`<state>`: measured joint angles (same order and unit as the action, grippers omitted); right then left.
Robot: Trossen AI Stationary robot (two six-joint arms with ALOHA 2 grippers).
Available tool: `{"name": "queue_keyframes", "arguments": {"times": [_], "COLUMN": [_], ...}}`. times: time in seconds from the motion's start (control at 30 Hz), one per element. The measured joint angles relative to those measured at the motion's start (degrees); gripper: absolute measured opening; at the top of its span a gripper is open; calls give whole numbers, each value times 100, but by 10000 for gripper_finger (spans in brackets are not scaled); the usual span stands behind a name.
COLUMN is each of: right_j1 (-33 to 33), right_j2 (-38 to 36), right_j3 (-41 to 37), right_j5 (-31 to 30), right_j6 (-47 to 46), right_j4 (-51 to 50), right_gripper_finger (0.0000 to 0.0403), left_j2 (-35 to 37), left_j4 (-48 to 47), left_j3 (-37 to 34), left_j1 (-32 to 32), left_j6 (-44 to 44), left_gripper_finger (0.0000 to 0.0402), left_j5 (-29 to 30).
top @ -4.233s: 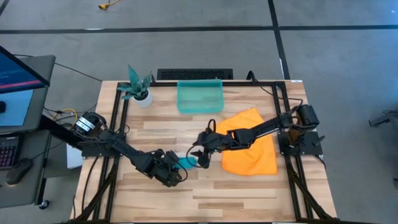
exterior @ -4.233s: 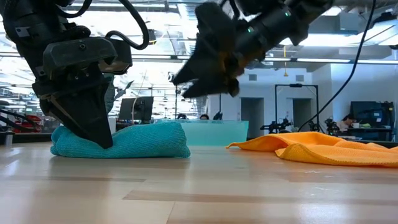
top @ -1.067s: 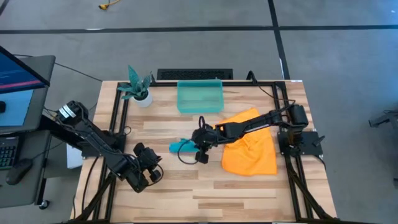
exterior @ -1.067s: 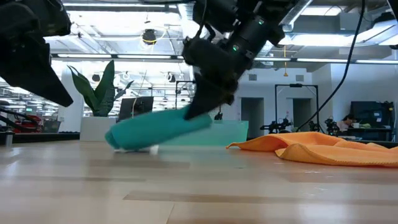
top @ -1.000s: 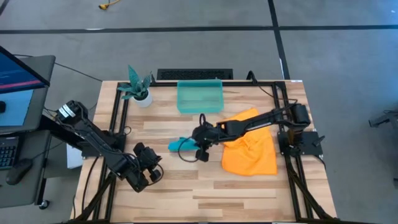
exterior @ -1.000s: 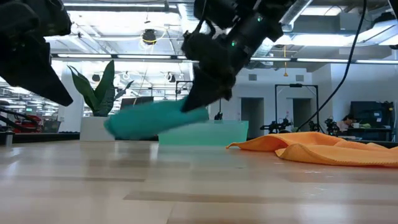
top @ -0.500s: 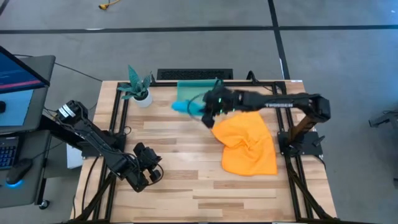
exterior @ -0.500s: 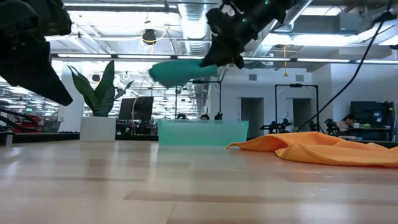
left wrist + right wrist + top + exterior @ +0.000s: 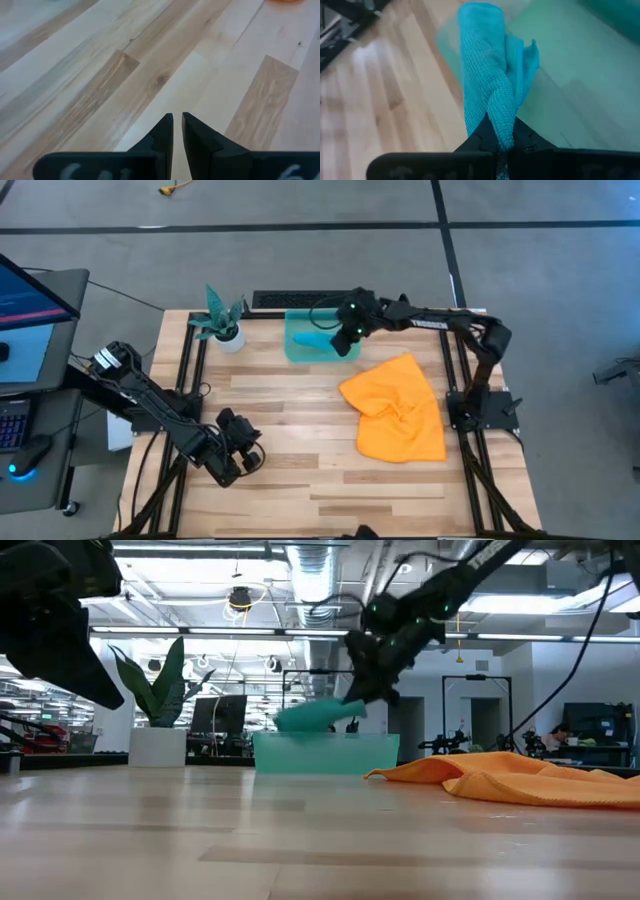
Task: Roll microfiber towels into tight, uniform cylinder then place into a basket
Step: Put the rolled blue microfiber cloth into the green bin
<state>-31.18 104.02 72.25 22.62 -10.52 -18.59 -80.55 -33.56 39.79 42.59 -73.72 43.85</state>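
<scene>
A teal microfiber towel, rolled into a cylinder [image 9: 315, 340], hangs over the translucent teal basket [image 9: 296, 352] at the table's far edge, with my right gripper [image 9: 340, 340] shut on it. In the low view the roll [image 9: 308, 717] sits just above the basket's rim [image 9: 325, 752]. The orange towel [image 9: 395, 408] lies crumpled and unrolled on the table's right half. My left gripper [image 9: 245, 460] waits shut above bare wood at the near left, touching nothing [image 9: 177, 120]. My right gripper pinches the rolled teal towel by one end [image 9: 501, 125] between its two fingers. The fingers slant down from the table's right side and lie along the roll. The roll sticks out ahead of them toward the table's left, lifted clear above the basket [image 9: 560, 90].
A white pot with a teal plant [image 9: 222, 320] stands left of the basket. A dark flat unit [image 9: 312, 300] lies behind it at the far edge. Bare wood stretches across the table's middle and near side.
My right gripper has lifted the teal roll clear of the table's middle and swung it toward the far edge until it hangs over the basket, rolling its wrist on the way. The roll has kept its shape. The orange towel has stayed put.
</scene>
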Motion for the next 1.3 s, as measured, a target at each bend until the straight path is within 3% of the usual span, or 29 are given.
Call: {"name": "queue_keyframes", "arguments": {"times": [0.37,0.67,1.3], "right_j1": [-204,-122,-109], "right_j2": [1058,1710,1731], "right_j3": [861,2034,2103], "right_j5": [312,350,-207], "right_j6": [118,790,966], "right_j4": [-229,-1744,-2055], "right_gripper_finger": [26,27,43], "left_j2": [0,-2,-2], "left_j4": [11,11,9], "left_j3": [2,2,2], "left_j1": [-24,-44,-44], "left_j6": [17,54,66], "left_gripper_finger": [29,29,29], "left_j5": [-118,-159,-164]}}
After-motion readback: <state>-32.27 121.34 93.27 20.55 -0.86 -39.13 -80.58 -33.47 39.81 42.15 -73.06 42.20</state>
